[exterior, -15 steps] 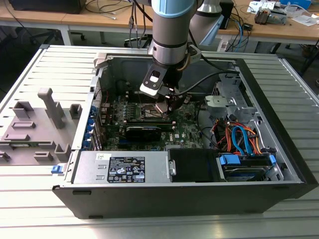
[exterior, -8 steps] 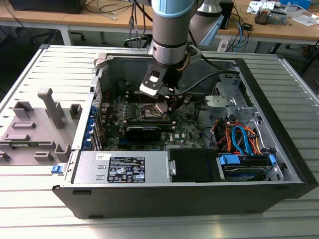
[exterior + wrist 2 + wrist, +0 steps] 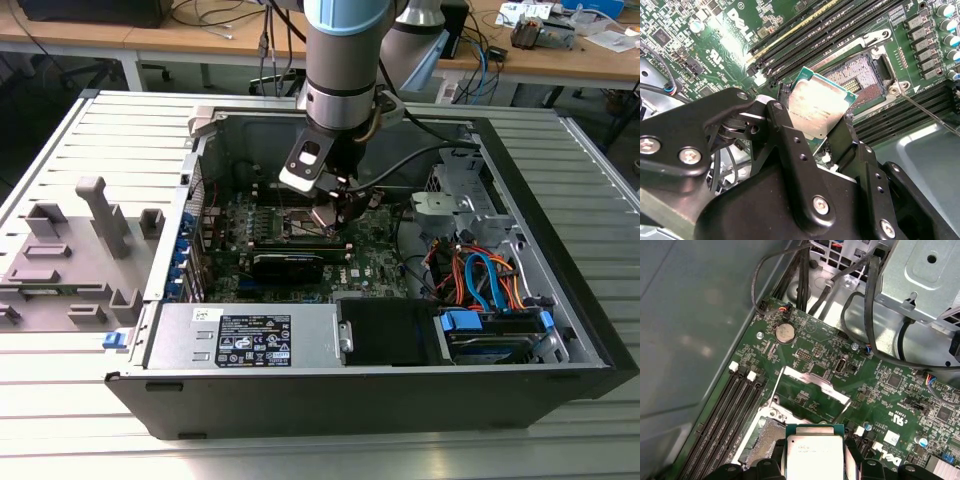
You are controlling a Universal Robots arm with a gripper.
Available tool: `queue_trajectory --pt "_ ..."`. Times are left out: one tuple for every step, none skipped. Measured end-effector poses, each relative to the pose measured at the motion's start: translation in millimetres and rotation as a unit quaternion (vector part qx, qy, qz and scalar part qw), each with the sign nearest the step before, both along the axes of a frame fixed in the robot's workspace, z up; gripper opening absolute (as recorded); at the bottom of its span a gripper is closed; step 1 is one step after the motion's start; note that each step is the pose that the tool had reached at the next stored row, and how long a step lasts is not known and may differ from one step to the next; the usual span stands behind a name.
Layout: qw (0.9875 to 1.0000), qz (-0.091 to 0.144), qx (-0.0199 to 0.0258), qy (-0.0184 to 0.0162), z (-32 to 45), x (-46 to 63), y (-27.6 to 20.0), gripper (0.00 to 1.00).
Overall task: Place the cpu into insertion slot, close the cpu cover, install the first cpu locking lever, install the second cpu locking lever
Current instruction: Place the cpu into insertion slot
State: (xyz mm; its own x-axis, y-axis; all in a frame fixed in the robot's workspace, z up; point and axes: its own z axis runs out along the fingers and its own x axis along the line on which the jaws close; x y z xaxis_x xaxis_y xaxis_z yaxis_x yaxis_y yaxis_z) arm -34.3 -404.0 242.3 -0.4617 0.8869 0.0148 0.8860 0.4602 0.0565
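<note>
now | gripper (image 3: 817, 131) clamps cpu (image 3: 815, 107) by two opposite edges | flat square chip, silvery top up, over dark pin-grid insertion slot (image 3: 860, 75) | thin metal cpu cover (image 3: 810, 380) raised

cpu (image 3: 814, 455): one edge cut by the picture border; two sides masked by the clamping jaws.
insertion slot (image 3: 860, 75): part covered by cpu.
Exterior view: motherboard (image 3: 370, 260) parts at 6 o'clock from arm (image 3: 340, 50), too small to tell.
</note>
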Motion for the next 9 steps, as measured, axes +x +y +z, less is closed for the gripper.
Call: queue_trajectory --pt "1.0 -0.001 0.0 0.0 0.0 0.0 0.0 0.55" --pt "1.0 -0.002 0.0 0.0 0.0 0.0 0.0 0.55" --pt "1.0 -0.003 0.0 0.0 0.0 0.0 0.0 0.55" --pt "1.0 -0.004 0.0 0.0 0.0 0.0 0.0 0.55" --pt "1.0 -0.005 0.0 0.0 0.0 0.0 0.0 0.55" --pt "1.0 -0.006 0.0 0.0 0.0 0.0 0.0 0.55" --pt "1.0 -0.008 0.0 0.0 0.0 0.0 0.0 0.55" --pt "1.0 -0.01 0.0 0.0 0.0 0.0 0.0 0.55" --pt "0.9999 -0.012 0.0 0.0 0.0 0.0 0.0 0.55"
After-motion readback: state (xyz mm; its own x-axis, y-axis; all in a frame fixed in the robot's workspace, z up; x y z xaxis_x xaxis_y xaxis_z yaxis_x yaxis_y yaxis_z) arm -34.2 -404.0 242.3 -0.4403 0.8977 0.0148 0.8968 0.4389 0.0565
